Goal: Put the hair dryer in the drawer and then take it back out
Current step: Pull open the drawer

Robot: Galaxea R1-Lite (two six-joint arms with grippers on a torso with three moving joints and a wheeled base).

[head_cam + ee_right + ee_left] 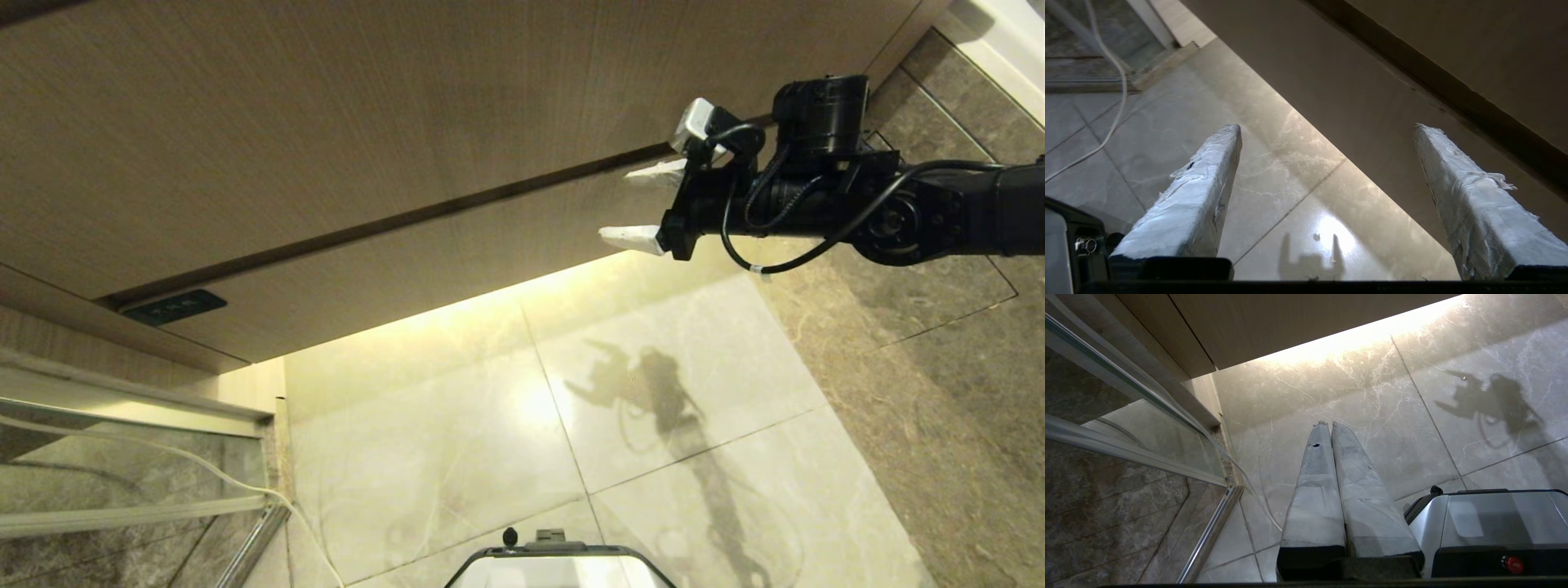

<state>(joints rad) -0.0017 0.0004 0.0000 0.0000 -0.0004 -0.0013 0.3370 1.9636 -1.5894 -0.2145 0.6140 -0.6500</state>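
Note:
The drawer (pixel 392 269) shows only its low light-brown wood-grain front, with a small black plate (pixel 173 307) at its left end; none of its inside is in view. A dark gap separates it from the taller panel (pixel 326 122) above. My right gripper (pixel 616 204) hovers in front of the drawer's right part, pointing left along it. It is open, with nothing between its white-wrapped fingers (pixel 1200 196). In the right wrist view the drawer front (pixel 1355 106) runs just beyond the right gripper (pixel 1327 128). The hair dryer is out of view. My left gripper (pixel 1329 424) hangs shut over the floor.
Pale marble floor tiles (pixel 669 408) lie under the vanity, lit by a strip along its lower edge. A glass shower door with a metal frame (pixel 122 457) stands at the left, with a white cord (pixel 245 486) trailing beside it. My own base (pixel 555 563) shows at the bottom.

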